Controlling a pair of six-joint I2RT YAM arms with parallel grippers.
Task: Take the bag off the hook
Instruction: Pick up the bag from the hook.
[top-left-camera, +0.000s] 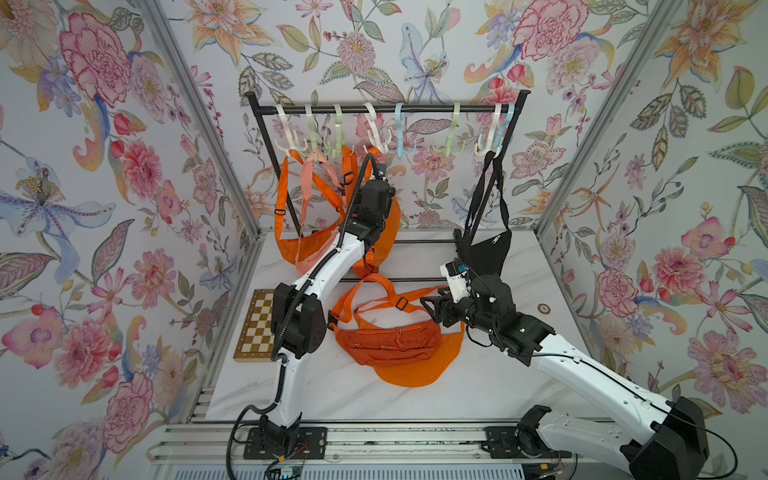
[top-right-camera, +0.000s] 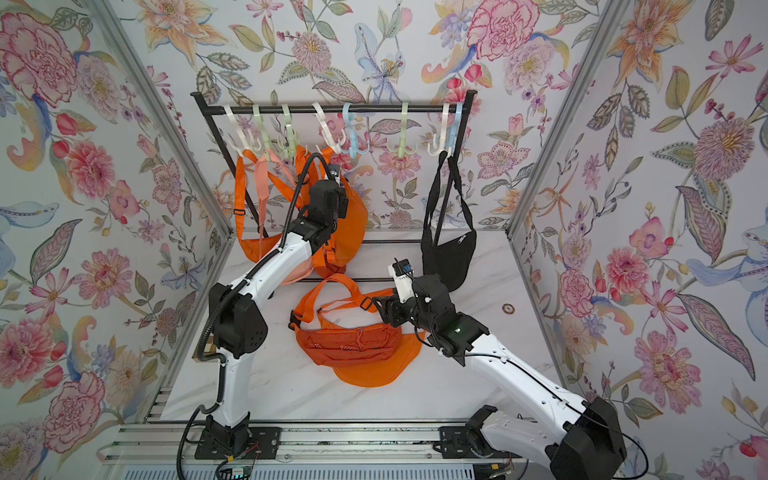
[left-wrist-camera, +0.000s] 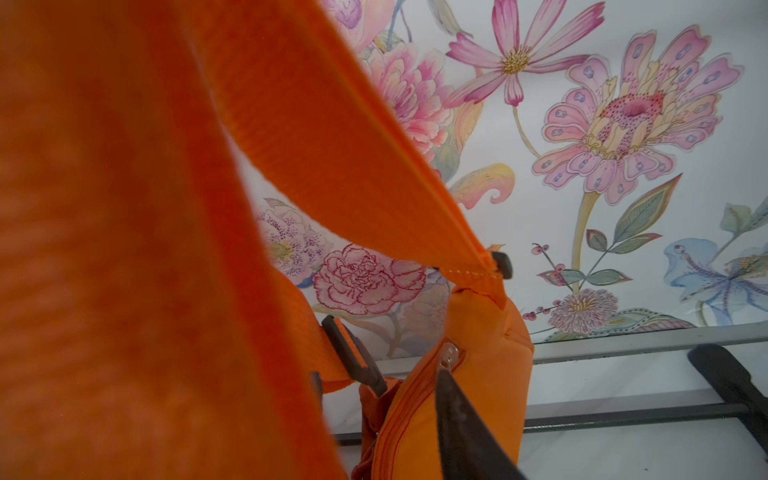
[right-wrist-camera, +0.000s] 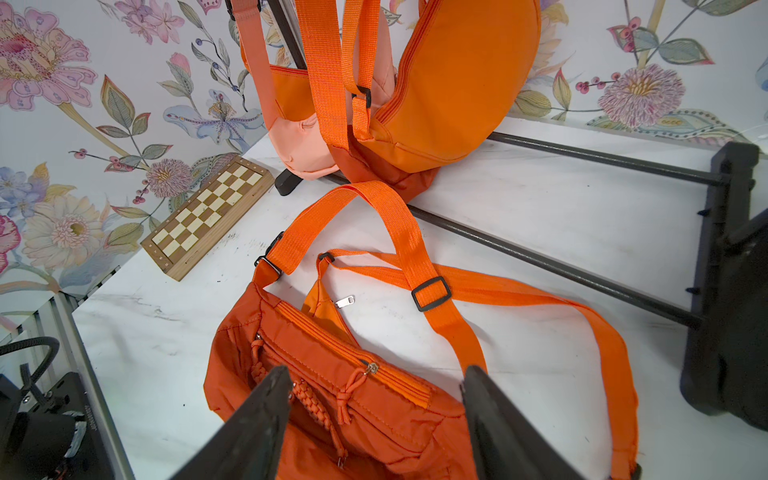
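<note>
Top views, both alike, start at the left with a chessboard (top-left-camera: 255, 324) lying flat on the counter (top-left-camera: 332, 395). Next, on the rack (top-left-camera: 386, 109), hang the left orange bag (top-left-camera: 291, 249) and a pale pink bag (top-left-camera: 308, 183). Then comes the one I am after, the middle orange bag (top-left-camera: 392, 220), with its strap looped over a white hook (top-left-camera: 376, 139). My left pincer (top-left-camera: 386, 193) is raised against it, below that hook. From the left wrist, the strap (left-wrist-camera: 332, 145) crosses close to the lens. Only one finger (left-wrist-camera: 457, 415) shows, beside the bag's zip end, so I cannot tell whether I am clamped on the webbing or apart.

I judge this bag soft, light and probably empty, so it will sag and swing. The woven strap is its firmest part. I would pinch it high, close under the hook, then lift it up and over the prong. Smooth webbing may slip through a loose hold.

Further right, a rust-orange bag (top-left-camera: 390, 345) lies on the counter. My right pincer (right-wrist-camera: 376, 374) hovers over it, fingers apart, holding nothing. Last, a black bag (top-left-camera: 486, 253) hangs near the rack's right end.
</note>
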